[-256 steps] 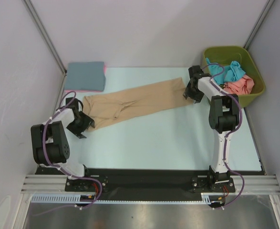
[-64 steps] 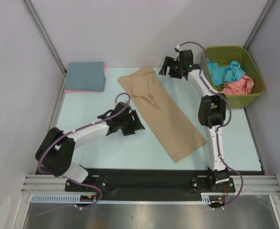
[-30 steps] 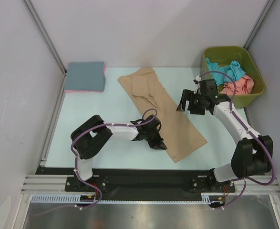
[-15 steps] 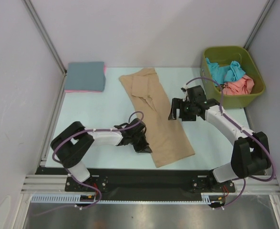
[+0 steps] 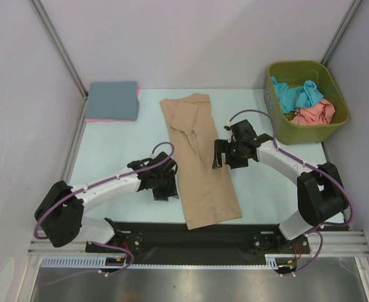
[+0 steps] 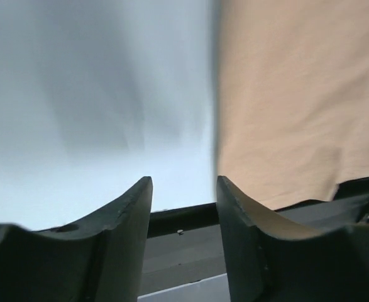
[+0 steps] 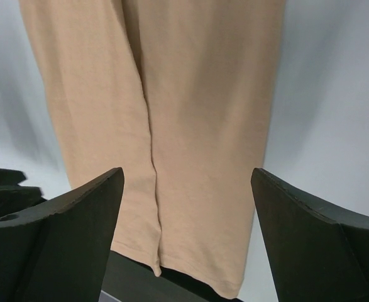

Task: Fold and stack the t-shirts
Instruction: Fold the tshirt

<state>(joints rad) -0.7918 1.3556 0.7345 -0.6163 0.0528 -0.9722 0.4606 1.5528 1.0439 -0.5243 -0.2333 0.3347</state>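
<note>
**Tan shirt laid out long, both grippers off it**

Hard to read: the left wrist view is blurred. It gives me only pale table [image 5: 121, 151] beside one edge of the tan t-shirt [image 5: 200, 163]. From the top view I cannot tell the finger tips from the dark gripper bodies.

Of the pink t-shirt [image 5: 109, 119] I see only a thin edge under the folded slate blue t-shirt [image 5: 112, 99], at upper left.

Container: the olive-green bin [image 5: 335, 72], at upper right, holds a crumpled teal t-shirt [image 5: 297, 94] and a salmon t-shirt [image 5: 313, 113]. I cannot tell whether anything lies beneath them.

The tan t-shirt lies flat in a long strip down the centre of the frame. Its lower end reaches the black strip at the table's front.

The left gripper [image 6: 184, 189] is just beside the shirt's edge, its fingers parted and nothing between them. The right gripper [image 7: 187, 179] is over the shirt, its fingers spread wide and holding nothing.
</note>
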